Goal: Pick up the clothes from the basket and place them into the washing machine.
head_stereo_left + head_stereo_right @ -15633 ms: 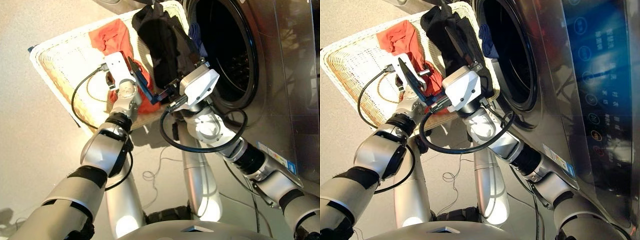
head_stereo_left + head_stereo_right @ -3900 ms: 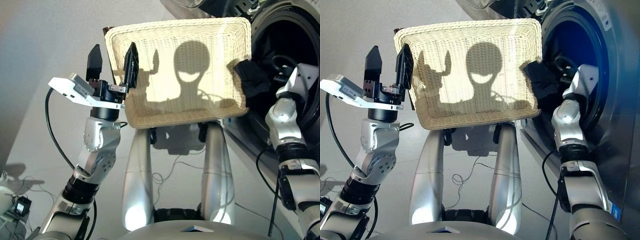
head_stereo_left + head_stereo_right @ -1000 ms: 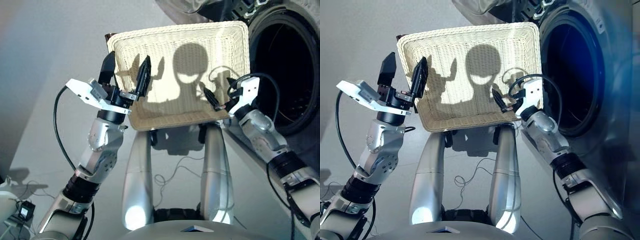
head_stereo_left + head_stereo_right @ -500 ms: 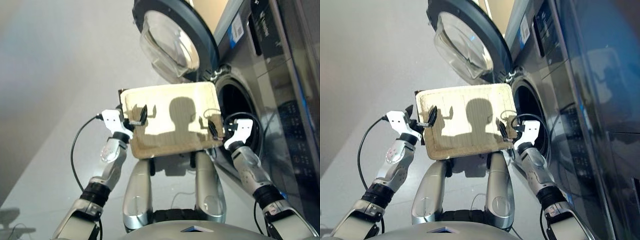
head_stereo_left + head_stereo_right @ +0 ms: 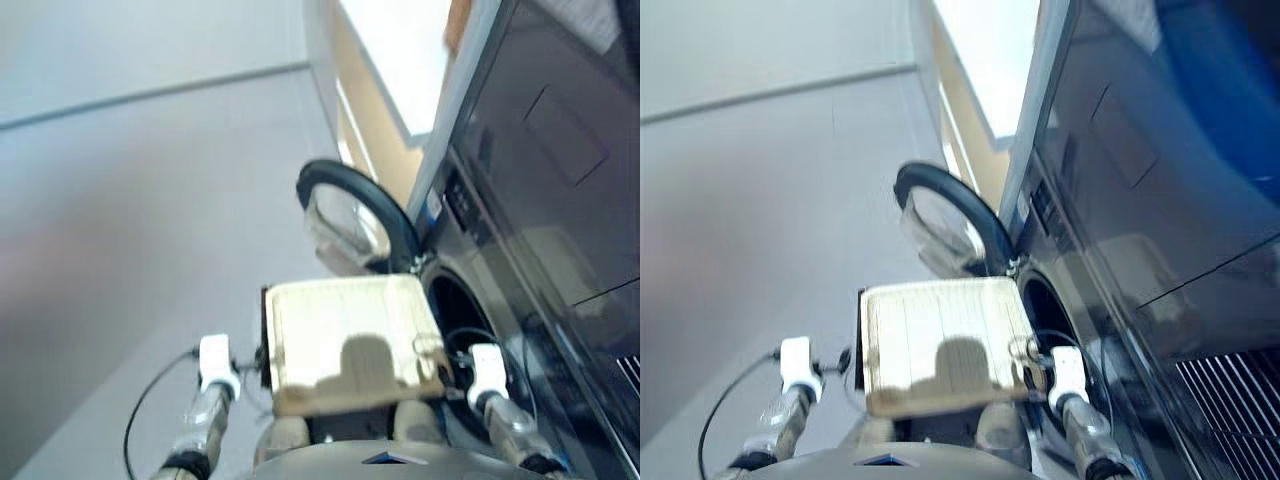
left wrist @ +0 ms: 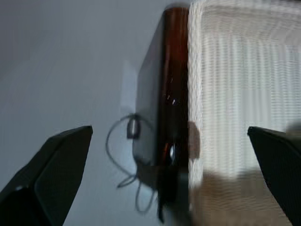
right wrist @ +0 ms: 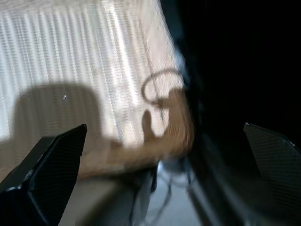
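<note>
Wicker showed bare across the whole basket (image 5: 340, 335): where a red-orange and a black garment had lain in it some fifteen seconds earlier, none of the clothes could now be seen in any view. About four seconds before, the right arm had been reaching into the drum with black cloth at the opening, so the garments were most likely inside the washing machine (image 5: 470, 330), though its dark mouth showed nothing to confirm this.

In the last half second the head views had tilted sharply upward, shrinking the basket and arms toward the bottom edge and bringing in more of the dark appliance (image 5: 550, 130) above; that was the camera moving, not the things.

The left gripper (image 6: 169, 179) hung beside the basket's outer edge, its fingers (image 6: 51, 174) spread wide and holding nothing. The right gripper (image 7: 164, 179) hung near the basket corner next to the drum mouth, fingers (image 7: 47, 174) likewise apart and empty.

Judged from this, the loading looked complete, and both arms seemed to be at rest.
</note>
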